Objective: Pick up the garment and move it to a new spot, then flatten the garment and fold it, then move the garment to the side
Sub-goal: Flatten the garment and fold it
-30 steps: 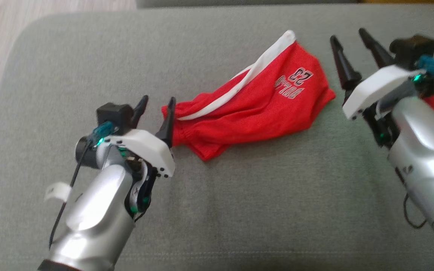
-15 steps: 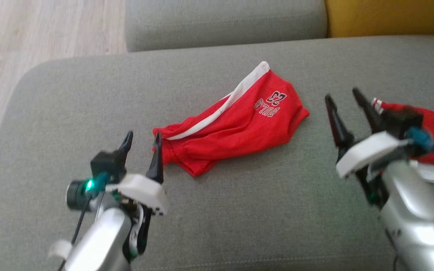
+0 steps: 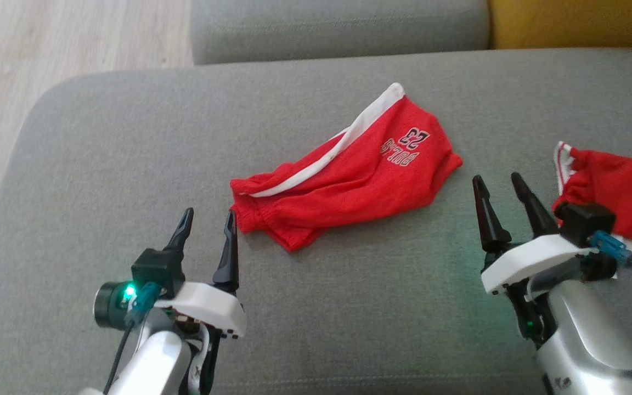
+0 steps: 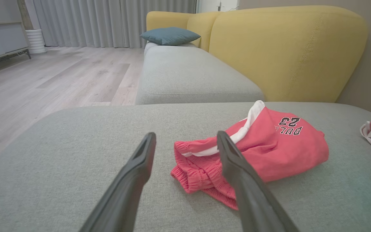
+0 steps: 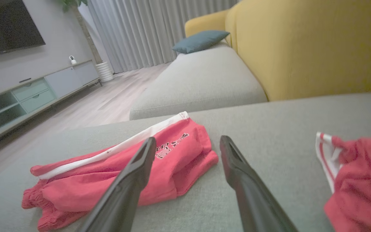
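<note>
the grey sofa seat (image 3: 349,318) is carrying everything. the head camera is now taking in more of its far edge than a second ago, so the shift of the whole picture is the camera's doing. the red bulls 23 shorts (image 3: 360,175) are lying near the middle of the seat, doubled lengthwise, white side stripe uppermost. a second red garment (image 3: 618,197) is lying well off to the robot's right. measured against the shorts, both arms are backing off. the left claw (image 3: 209,213), whose finger was touching the waistband end, is now sitting just short of it. the right claw (image 3: 496,177) is hanging nearer the robot than the leg end, apart from it. both claws are standing fully open, holding nothing. this is looking like a fold just released, with the move to the side probably still waiting. the left wrist view is adding the waistband's gathered elastic and the yellow backrest (image 4: 285,48). the right wrist view is adding the second garment's striped trim.
</note>
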Motion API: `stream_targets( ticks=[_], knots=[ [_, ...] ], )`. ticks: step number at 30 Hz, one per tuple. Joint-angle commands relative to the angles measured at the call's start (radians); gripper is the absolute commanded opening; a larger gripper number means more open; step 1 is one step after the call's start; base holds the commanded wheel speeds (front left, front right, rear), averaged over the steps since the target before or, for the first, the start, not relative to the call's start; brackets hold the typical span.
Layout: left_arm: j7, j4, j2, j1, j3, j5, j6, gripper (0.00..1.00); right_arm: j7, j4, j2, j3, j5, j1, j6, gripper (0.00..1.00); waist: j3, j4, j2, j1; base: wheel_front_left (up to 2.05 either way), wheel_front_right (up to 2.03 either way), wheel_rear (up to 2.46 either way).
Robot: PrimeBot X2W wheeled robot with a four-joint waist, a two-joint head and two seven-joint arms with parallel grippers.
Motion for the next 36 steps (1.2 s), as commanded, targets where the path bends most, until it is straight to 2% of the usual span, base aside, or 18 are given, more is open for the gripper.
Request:
stream_targets(
  ticks=[1,7,17,22,29,36],
  knots=[
    [-0.012,-0.036,0.005,-0.039,0.04,0.011,-0.004,1.0,0.01,-0.037,0.013,0.007,0.02,-0.009,0.007,1.0,0.015,0.012,0.0,0.0,0.0,0.0,0.0],
    [-0.012,-0.027,-0.011,-0.056,0.05,0.03,-0.024,1.0,0.14,-0.045,0.066,-0.088,0.206,-0.025,0.007,1.0,0.064,0.055,0.0,0.0,0.0,0.0,0.0],
    [-0.012,0.001,-0.032,-0.115,0.055,0.07,-0.053,1.0,0.334,0.027,0.098,-0.28,0.382,-0.126,0.007,1.0,0.151,0.163,0.0,0.0,0.0,0.0,0.0],
    [-0.012,0.006,-0.024,-0.133,0.073,0.081,-0.061,1.0,0.382,0.077,0.1,-0.334,0.393,-0.167,0.007,1.0,0.166,0.193,0.0,0.0,0.0,0.0,0.0],
    [-0.012,0.003,-0.029,-0.145,0.083,0.094,-0.067,1.0,0.408,0.175,0.101,-0.412,0.35,-0.225,0.007,1.0,0.181,0.214,0.0,0.0,0.0,0.0,0.0],
    [-0.012,-0.001,-0.044,-0.156,0.087,0.102,-0.071,1.0,0.436,0.233,0.102,-0.422,0.315,-0.276,0.007,1.0,0.201,0.227,0.0,0.0,0.0,0.0,0.0]
  ],
)
